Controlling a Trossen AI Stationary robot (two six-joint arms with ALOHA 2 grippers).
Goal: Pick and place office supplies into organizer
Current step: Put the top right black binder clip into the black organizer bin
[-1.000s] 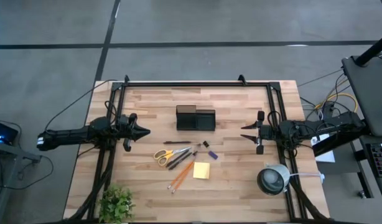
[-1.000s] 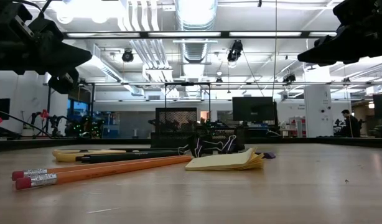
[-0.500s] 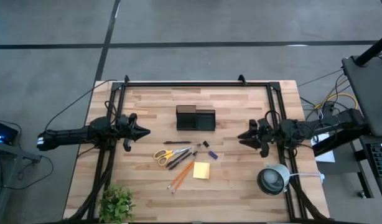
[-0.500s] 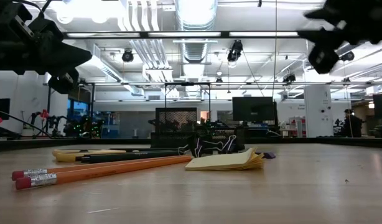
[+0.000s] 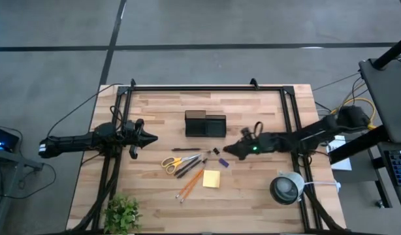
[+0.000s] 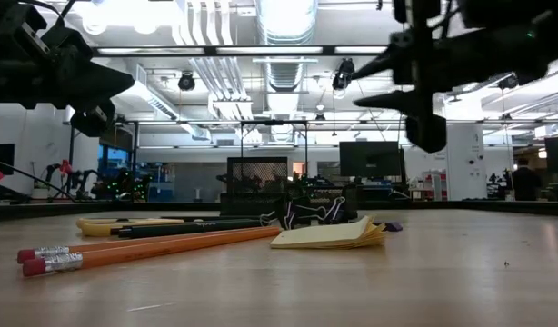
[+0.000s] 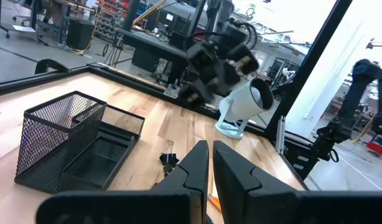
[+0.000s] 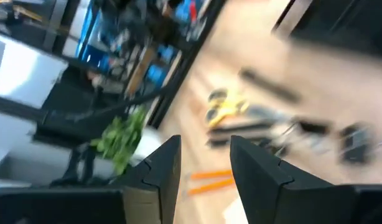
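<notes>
Right gripper (image 5: pixel 228 149) over table (image 5: pixel 253 189) centre, fingers (image 8: pixel 160 168) narrowly apart, empty, beside purple block (image 5: pixel 222 162). Left gripper (image 5: pixel 153 138) near left edge, fingers closed. Supplies loose mid-table; organizer (image 5: pixel 205 124) toward far edge.

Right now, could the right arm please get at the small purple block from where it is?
Probably yes: the right claw hangs open just beside the purple block, above the table, with nothing between them; the binder clip lies close by.
</notes>
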